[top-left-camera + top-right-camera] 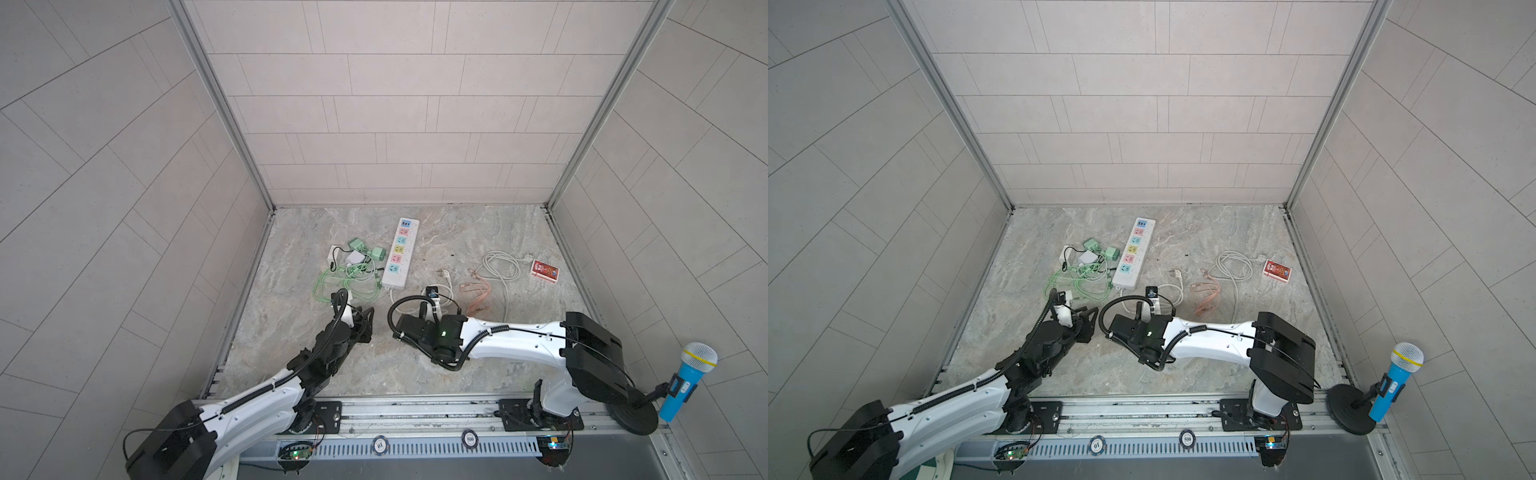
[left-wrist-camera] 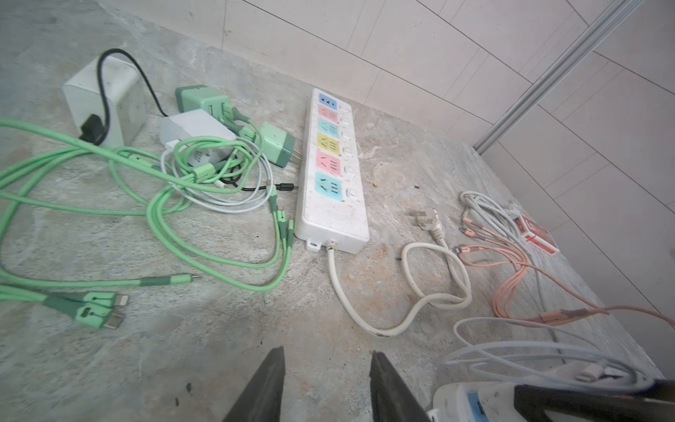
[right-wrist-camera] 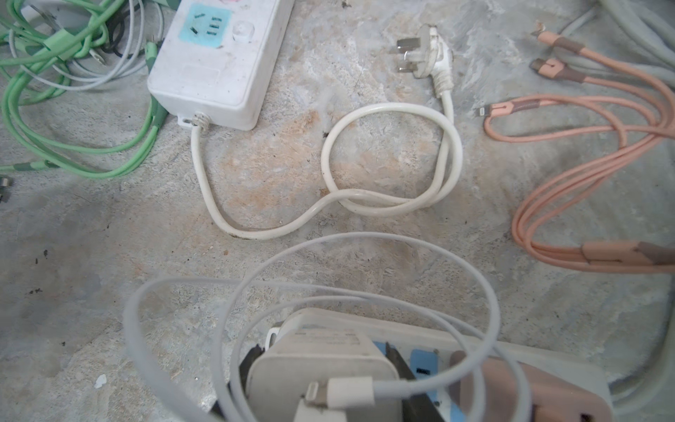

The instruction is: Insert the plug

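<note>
The right end effector (image 3: 321,369) is clamped on the white charger (image 3: 321,343), the plug of this task, just past the cord end of the long power strip (image 2: 334,171) with coloured sockets. It holds the charger by its flanks over a smaller strip (image 3: 540,352), probably so the prongs can go straight down into a blue socket; whether they are seated is hidden. A pink adapter (image 3: 529,394) already fills the next socket, so there is little room on that side. The charger's own white Lightning cable (image 3: 365,241) loops loosely around the grip and could snag. The left end effector (image 2: 327,383) hangs short of the long strip's cord end, fingers (image 2: 266,387) apart and empty, likely waiting to steady something. Green cables (image 2: 157,219) and green adapters (image 2: 277,144) crowd one side of the long strip; its three-pin plug (image 2: 423,219), a pink cable (image 2: 511,288) and a red packet (image 2: 537,234) lie on the other side, on the bench (image 1: 291,353).
</note>
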`<action>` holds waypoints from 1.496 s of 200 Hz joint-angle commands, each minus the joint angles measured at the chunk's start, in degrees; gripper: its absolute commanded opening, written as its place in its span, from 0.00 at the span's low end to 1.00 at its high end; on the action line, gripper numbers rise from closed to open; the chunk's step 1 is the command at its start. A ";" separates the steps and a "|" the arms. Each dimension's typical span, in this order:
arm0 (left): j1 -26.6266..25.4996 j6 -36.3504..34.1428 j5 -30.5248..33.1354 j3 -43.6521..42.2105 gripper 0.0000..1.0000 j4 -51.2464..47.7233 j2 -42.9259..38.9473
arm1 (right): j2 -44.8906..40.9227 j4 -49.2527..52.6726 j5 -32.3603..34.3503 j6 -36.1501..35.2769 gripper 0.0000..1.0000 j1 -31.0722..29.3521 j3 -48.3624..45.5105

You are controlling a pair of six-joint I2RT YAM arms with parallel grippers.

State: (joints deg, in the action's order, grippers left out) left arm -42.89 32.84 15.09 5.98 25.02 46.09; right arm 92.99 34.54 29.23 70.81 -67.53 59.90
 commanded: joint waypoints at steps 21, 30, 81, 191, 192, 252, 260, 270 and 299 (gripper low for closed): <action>-0.17 1.78 5.32 1.67 0.45 -7.65 -5.14 | 3.93 5.16 -0.53 7.66 0.22 -2.88 -0.46; -0.23 1.86 5.33 1.94 0.45 -8.43 -5.64 | 4.51 6.22 0.12 7.70 0.22 -2.87 0.54; -0.18 2.68 6.53 3.01 0.45 -12.63 -8.63 | 8.56 5.12 -1.27 7.05 0.21 -2.67 0.87; -0.17 4.98 14.57 7.52 0.62 -20.62 -10.00 | 2.15 1.51 3.51 6.63 0.22 0.03 -11.78; -0.17 4.96 14.68 7.63 0.62 -20.67 -9.89 | 2.08 1.59 3.57 6.63 0.22 0.12 -11.89; 0.18 4.07 20.02 17.14 0.68 -21.29 5.50 | -1.97 -3.19 3.19 1.42 0.29 3.95 -16.44; 0.44 4.01 20.49 18.24 0.68 -20.80 7.98 | -2.34 -3.78 3.07 0.53 0.31 3.94 -16.40; 0.94 3.35 20.08 19.38 0.69 -19.19 11.11 | -2.72 -4.31 2.97 -0.65 0.35 3.98 -16.15; 2.86 1.53 18.53 23.11 0.70 -16.56 19.77 | -4.58 -5.25 2.86 -3.97 0.48 4.29 -15.60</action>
State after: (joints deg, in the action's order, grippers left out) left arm -41.58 36.73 33.41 25.80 6.63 60.95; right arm 88.07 24.84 37.47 70.61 -64.18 46.74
